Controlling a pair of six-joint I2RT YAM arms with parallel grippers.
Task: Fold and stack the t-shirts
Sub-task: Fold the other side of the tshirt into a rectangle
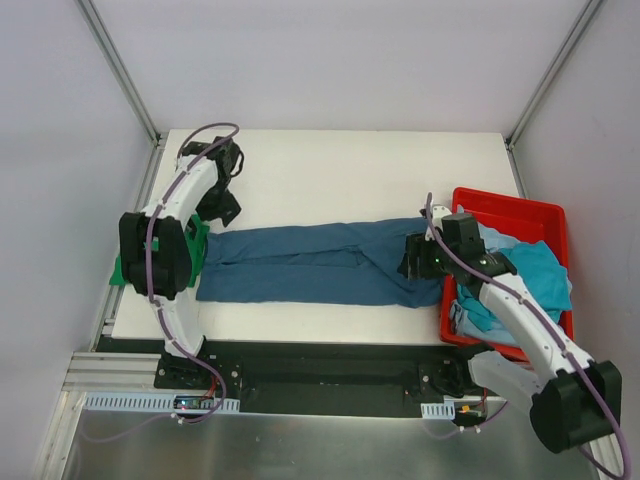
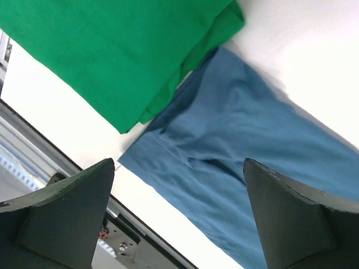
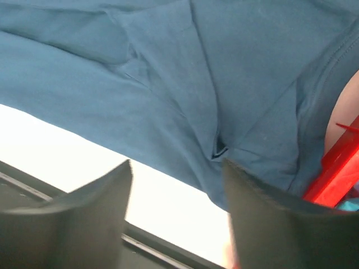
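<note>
A dark teal-blue t-shirt lies folded into a long band across the white table. It also shows in the left wrist view and in the right wrist view. A folded bright green t-shirt lies at the table's left edge under the left arm, plain in the left wrist view. My left gripper is open and empty above the band's left end. My right gripper is open and empty over the band's right end. More t-shirts, teal and light blue, fill the bin.
A red plastic bin stands at the table's right edge, partly hanging over it, next to my right arm. The table's front edge and a black rail run just below the band. Frame posts stand at the rear corners.
</note>
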